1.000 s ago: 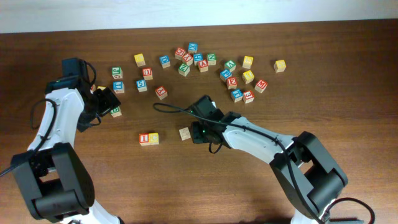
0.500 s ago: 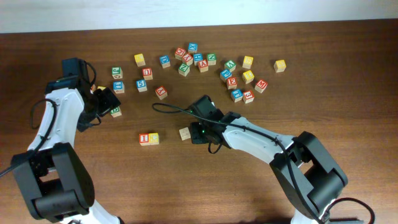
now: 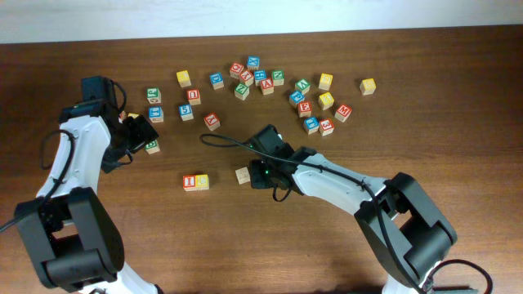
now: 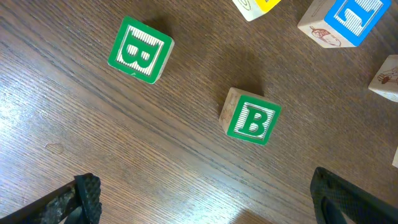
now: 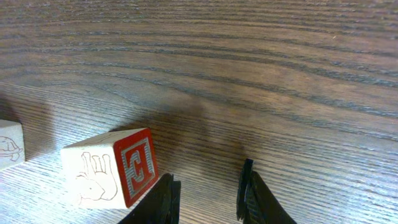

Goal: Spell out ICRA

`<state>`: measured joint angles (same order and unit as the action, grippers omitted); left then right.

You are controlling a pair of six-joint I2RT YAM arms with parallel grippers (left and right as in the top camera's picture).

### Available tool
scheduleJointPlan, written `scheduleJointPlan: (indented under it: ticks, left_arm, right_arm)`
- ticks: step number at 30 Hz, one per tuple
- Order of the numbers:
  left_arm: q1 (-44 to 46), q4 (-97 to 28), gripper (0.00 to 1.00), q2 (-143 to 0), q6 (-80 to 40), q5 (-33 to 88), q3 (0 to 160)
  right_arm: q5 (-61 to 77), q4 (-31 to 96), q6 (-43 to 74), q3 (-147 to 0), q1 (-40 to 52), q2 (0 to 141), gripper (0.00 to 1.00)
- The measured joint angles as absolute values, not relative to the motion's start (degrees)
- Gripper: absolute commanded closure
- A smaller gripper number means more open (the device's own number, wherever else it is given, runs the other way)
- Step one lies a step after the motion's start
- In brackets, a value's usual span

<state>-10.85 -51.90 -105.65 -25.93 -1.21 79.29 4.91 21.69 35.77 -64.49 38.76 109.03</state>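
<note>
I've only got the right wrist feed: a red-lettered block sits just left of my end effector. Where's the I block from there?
Observer: Overhead, the I block lies beyond that red-lettered block, toward the left arm's side, touching a yellow block.
Operator: What's the left arm doing?
Observer: The left end effector hangs open over a green B block, a second green B block nearby.
Operator: Other letters?
Observer: Loose blocks lie scattered across the table's far side.

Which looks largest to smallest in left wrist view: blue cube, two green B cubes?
1. Blue cube, though cropped by the frame.
2. Upper-left green B cube and centre green B cube: alike, unranked.
</note>
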Motion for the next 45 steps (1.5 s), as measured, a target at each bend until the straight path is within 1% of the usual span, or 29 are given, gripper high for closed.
scheduleJointPlan:
  ticks: [17, 18, 21, 29, 30, 33, 45]
  left_arm:
    - [-10.85, -51.88, 0.01, -105.65, -25.93, -1.21, 79.29]
    - [-10.85, -51.88, 0.01, -105.65, -25.93, -1.21, 79.29]
    - [-10.85, -51.88, 0.01, -105.65, -25.93, -1.21, 79.29]
    - [-10.85, -51.88, 0.01, -105.65, -25.93, -1.21, 79.29]
    - [-10.85, -51.88, 0.01, -105.65, -25.93, -1.21, 79.29]
    - [-10.85, -51.88, 0.01, -105.65, -25.93, -1.21, 79.29]
    - [-10.85, -51.88, 0.01, -105.65, -25.93, -1.21, 79.29]
  right_arm:
    - [5.06, 20.86, 36.07, -64.47, 40.23, 109.03, 0.76]
    - [4.99, 20.97, 36.03, -64.47, 40.23, 109.03, 0.79]
    - [4.82, 21.04, 35.66, -64.49, 40.23, 109.03, 0.84]
    - [4.4, 21.26, 33.95, -64.49, 40.23, 108.92, 0.86]
    - [4.36, 21.26, 33.93, -64.49, 40.23, 108.77, 0.89]
    - [4.38, 21.23, 33.76, -64.49, 40.23, 107.44, 0.96]
    - [7.03, 20.97, 31.0, -64.49, 40.23, 105.91, 0.96]
